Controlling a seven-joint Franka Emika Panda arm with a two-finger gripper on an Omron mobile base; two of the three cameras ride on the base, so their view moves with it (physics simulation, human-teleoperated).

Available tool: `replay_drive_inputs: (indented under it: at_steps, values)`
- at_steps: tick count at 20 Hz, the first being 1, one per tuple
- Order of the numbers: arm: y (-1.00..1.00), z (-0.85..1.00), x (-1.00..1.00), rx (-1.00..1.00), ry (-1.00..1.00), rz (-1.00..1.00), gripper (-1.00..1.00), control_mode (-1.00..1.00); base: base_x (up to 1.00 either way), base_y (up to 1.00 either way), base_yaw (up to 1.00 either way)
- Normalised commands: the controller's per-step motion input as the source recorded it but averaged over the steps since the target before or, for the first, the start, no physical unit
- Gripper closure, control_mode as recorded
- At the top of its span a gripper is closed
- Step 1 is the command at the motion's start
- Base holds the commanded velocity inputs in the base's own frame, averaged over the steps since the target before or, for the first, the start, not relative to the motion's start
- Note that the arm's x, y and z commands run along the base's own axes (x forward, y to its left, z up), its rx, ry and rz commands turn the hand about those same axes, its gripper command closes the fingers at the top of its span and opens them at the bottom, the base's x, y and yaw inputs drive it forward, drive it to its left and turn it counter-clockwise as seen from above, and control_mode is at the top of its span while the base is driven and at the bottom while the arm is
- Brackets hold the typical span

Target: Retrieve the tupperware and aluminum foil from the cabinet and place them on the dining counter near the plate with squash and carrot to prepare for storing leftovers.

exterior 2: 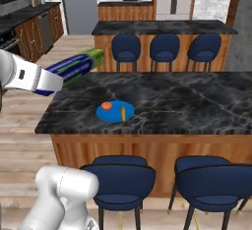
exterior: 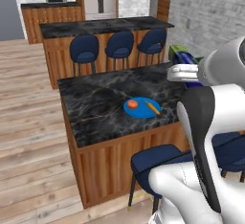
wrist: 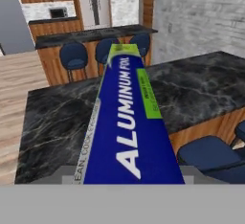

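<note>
Black marble worktop [exterior 2: 197,101] across mid-frame of the right base view, aluminum foil [exterior 2: 74,68] carton at upper left above its edge, gripped by the pincer [exterior 2: 49,82], blue plate [exterior 2: 114,115] centre-left, squash [exterior 2: 106,106] and carrot [exterior 2: 122,112] on it

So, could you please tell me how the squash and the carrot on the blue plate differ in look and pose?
The squash is a small round orange-red lump, while the carrot is a thin orange stick. The squash sits toward one side of the plate; the carrot lies flat, stretched across the other side. The squash looks redder, the carrot more yellow-orange. Both rest apart on the same plate on the dining counter.
</note>
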Motion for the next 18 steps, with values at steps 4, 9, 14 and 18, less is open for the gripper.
replay_drive_inputs:
  at_steps: [4, 9, 14, 18]
  values:
    - [-0.6, -0.41, 0.73, 0.13, 0.0, 0.25, 1.0, -1.0, 0.23, -0.22, 0.1]
    - [-0.86, -0.51, 0.74, 0.1, 0.0, 0.21, 1.0, -1.0, 0.0, 0.0, 0.0]
    - [-0.65, -0.46, 0.81, 0.04, 0.04, 0.17, 1.0, -1.0, 0.0, 0.0, 0.0]
    - [-0.65, -0.46, 0.89, 0.02, 0.14, 0.11, 1.0, -1.0, 0.0, 0.0, 0.0]
